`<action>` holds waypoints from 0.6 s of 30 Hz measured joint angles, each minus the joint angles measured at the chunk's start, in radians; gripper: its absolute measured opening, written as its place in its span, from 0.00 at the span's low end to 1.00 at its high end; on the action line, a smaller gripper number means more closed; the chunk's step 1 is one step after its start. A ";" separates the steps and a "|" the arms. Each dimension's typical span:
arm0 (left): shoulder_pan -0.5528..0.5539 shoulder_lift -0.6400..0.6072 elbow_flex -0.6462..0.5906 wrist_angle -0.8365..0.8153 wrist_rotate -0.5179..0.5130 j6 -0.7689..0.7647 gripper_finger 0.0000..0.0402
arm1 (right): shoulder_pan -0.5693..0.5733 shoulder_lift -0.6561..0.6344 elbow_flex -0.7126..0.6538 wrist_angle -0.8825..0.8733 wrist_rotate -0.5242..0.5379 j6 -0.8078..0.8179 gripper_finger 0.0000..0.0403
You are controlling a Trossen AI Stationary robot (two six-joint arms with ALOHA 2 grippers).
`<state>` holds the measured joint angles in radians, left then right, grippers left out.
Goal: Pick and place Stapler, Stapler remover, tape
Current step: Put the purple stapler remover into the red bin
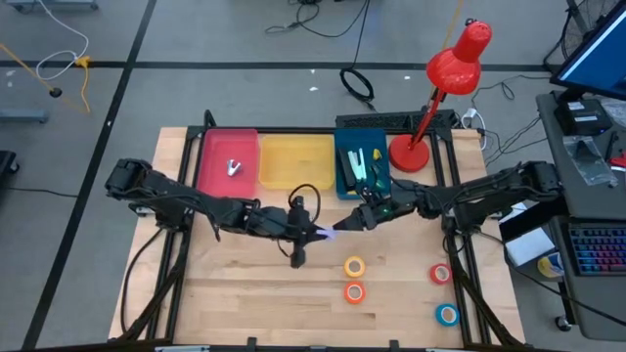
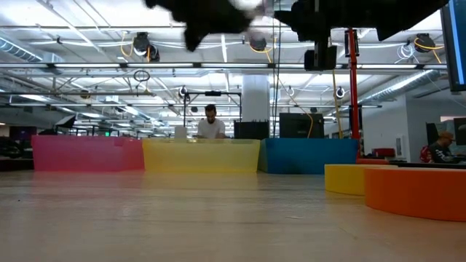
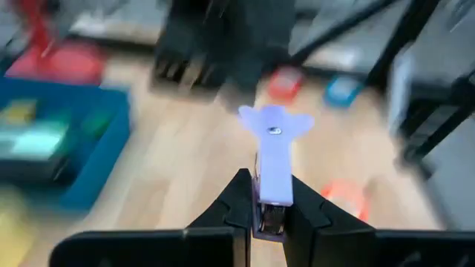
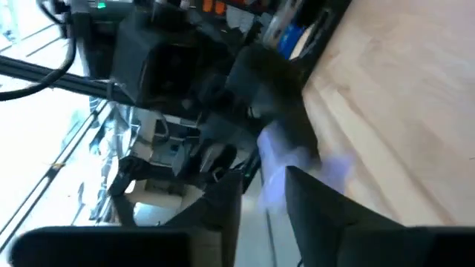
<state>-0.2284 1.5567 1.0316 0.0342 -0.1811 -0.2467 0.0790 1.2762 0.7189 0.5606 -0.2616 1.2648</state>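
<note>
A lavender stapler remover [image 1: 330, 232] is held above the middle of the table by my left gripper [image 1: 315, 233], which is shut on it. My right gripper [image 1: 352, 221] comes in from the right and is open. Its fingers stand on either side of the remover's far end [image 4: 278, 174]; whether they touch it I cannot tell. Yellow tape [image 1: 354, 266] and orange tape [image 1: 354, 291] lie flat just nearer, with red tape [image 1: 440, 274] and blue tape [image 1: 447, 314] to the right. Staplers lie in the blue bin [image 1: 344, 186]. My left gripper pinches the stapler remover between its two fingers at its narrow end [image 3: 272, 200]. The fingers come roughly level from the table's left and lie along it. The winged end [image 3: 274, 126] sticks out past the fingertips toward the right gripper. The remover is lifted clear of the table.
Pink bin [image 1: 207, 161] with a small metal piece in it, yellow bin [image 1: 296, 161] and the blue bin stand in a row at the far edge. A red desk lamp [image 1: 435, 108] stands at the far right. Bare wood lies near left of the tapes. A person sits beyond the table [image 2: 211, 124].
</note>
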 joint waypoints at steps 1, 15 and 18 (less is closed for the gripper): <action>0.000 -0.013 -0.001 -0.061 -0.034 -0.012 0.09 | -0.003 0.000 0.000 0.007 -0.012 -0.006 0.26; 0.165 -0.175 -0.017 -1.130 -0.579 -0.627 0.09 | -0.051 -0.009 0.005 0.146 -0.001 -0.107 0.42; 0.269 -0.169 -0.075 -1.151 -0.594 -0.691 0.09 | -0.054 -0.009 0.005 0.150 -0.001 -0.108 0.41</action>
<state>0.0406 1.3872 0.9562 -1.1165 -0.7749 -0.9374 0.0253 1.2671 0.7235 0.7107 -0.2626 1.1570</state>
